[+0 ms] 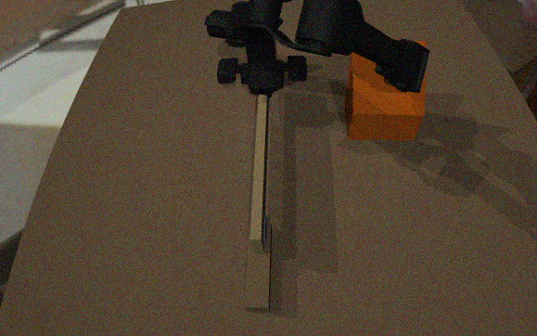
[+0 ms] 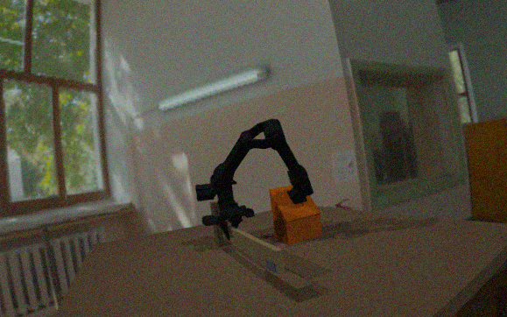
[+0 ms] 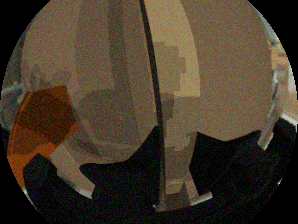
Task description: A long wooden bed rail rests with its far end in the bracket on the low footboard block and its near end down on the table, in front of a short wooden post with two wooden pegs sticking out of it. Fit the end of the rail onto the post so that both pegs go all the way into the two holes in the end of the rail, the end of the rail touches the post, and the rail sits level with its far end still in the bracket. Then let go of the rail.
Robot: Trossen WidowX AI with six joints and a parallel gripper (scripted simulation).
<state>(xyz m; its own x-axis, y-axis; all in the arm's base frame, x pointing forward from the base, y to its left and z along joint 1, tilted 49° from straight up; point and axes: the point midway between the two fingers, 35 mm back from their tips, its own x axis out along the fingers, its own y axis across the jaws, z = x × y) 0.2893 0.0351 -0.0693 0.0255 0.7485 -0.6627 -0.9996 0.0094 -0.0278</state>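
The long pale rail (image 1: pixel 259 167) (image 2: pixel 254 241) (image 3: pixel 190 65) runs out from my gripper (image 1: pixel 262 91) (image 2: pixel 228 228) (image 3: pixel 166 128), which is shut on it near its post-side end. The rail looks raised off the table and roughly level. Its other end lies over the low footboard block (image 1: pixel 258 283) (image 2: pixel 295 278), beside the small bluish bracket (image 1: pixel 265 232) (image 2: pixel 271 265); how it sits in the bracket is not clear. The post (image 2: pixel 218 240) stands just behind my gripper in the exterior view. The pegs, the holes and any gap at the post are hidden by the fingers.
An orange block (image 1: pixel 383 126) (image 2: pixel 303 229) (image 3: pixel 47 112) stands to the right of the rail in the top view, under the arm's base. Shadows of the arm and rail fall on the brown table (image 1: pixel 156 186) (image 2: pixel 388 263).
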